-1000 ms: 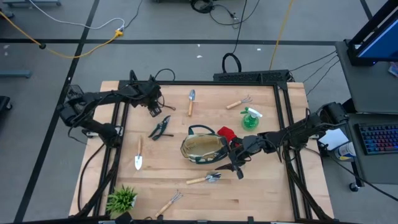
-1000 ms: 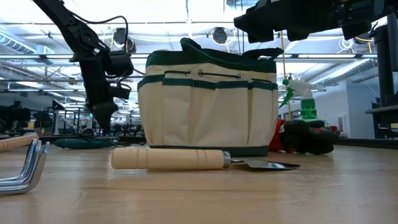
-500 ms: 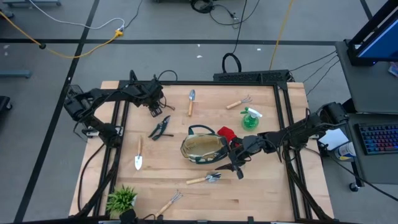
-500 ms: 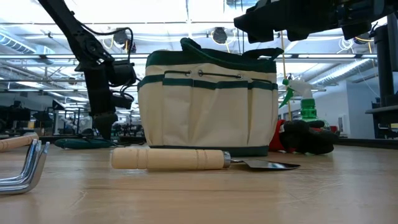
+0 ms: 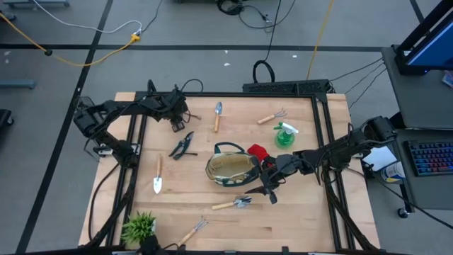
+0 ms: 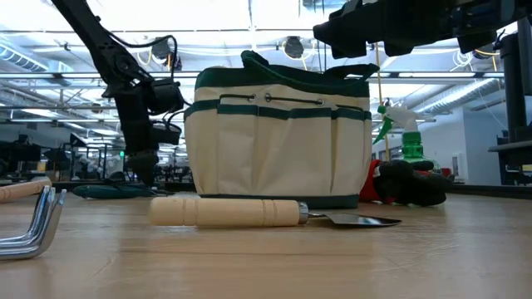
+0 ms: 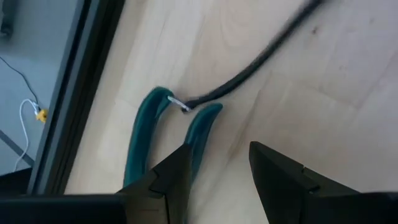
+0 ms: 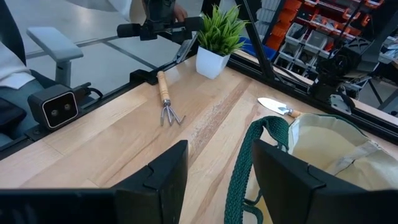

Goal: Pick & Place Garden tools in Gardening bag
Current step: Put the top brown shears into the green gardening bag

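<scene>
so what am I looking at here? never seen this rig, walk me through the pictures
Two dark robot arms, each ending in a two-finger gripper, work at a wooden table. One camera looks straight down, one sits at table-top height, and one rides on each wrist.

In the middle stands a cream gardening bag. Around it lie garden tools, among them a trowel, a rake, black pruners, a green spray bottle and red gloves. A potted plant stands at one corner.

The left gripper is open and hovers over a teal-handled tool near the table's edge. The right gripper is open by the bag's green handle. Neither holds anything.
</scene>
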Tool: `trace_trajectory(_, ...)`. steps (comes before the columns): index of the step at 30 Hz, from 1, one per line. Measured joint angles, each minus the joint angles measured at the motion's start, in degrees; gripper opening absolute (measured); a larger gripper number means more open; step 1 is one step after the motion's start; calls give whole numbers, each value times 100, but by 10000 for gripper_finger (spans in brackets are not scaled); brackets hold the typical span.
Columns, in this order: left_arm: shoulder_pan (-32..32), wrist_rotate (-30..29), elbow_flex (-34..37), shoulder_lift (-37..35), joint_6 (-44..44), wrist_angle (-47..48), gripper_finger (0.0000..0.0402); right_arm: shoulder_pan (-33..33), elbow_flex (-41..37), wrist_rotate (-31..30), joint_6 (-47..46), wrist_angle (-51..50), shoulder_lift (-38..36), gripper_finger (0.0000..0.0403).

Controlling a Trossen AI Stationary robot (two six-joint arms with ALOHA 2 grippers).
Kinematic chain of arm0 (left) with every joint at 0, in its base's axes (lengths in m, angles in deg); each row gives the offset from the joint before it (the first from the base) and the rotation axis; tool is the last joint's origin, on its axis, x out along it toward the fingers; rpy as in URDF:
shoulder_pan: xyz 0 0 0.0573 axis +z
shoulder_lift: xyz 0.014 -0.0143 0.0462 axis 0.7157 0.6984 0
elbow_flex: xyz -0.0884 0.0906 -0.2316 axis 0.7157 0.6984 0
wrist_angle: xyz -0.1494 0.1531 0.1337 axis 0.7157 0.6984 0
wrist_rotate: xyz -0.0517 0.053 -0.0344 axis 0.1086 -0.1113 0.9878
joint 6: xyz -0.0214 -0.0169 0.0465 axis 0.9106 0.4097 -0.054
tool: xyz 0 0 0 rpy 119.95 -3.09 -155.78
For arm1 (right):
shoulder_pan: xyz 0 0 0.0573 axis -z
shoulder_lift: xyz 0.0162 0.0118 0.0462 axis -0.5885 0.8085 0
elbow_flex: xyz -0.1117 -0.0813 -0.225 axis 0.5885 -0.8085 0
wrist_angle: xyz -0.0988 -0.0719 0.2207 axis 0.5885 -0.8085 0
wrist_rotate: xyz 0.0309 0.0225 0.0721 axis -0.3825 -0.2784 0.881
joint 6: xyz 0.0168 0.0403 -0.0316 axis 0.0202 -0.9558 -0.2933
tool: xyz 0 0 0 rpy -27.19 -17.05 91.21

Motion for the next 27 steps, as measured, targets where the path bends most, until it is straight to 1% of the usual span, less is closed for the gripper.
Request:
trace_trajectory(5,13,-6,0,2,-133,38,166,0,-2,10,-1,-2,0,171)
trace_trajectory(12,182,5,0,0,111,8,166,1,-2,12,-2,-10,0,171)
trace_trajectory(16,339,246,0,-4,330,3,166,1,-2,11,-2,-21,0,171)
trace_trajectory(20,413,313,0,-7,517,-1,166,2,-2,12,-2,-22,0,171)
trace_trajectory(23,441,533,0,-7,537,-7,166,0,-2,12,-2,-23,0,171)
trace_trajectory(27,442,495,0,-7,637,-6,166,2,-2,12,-2,-24,0,171)
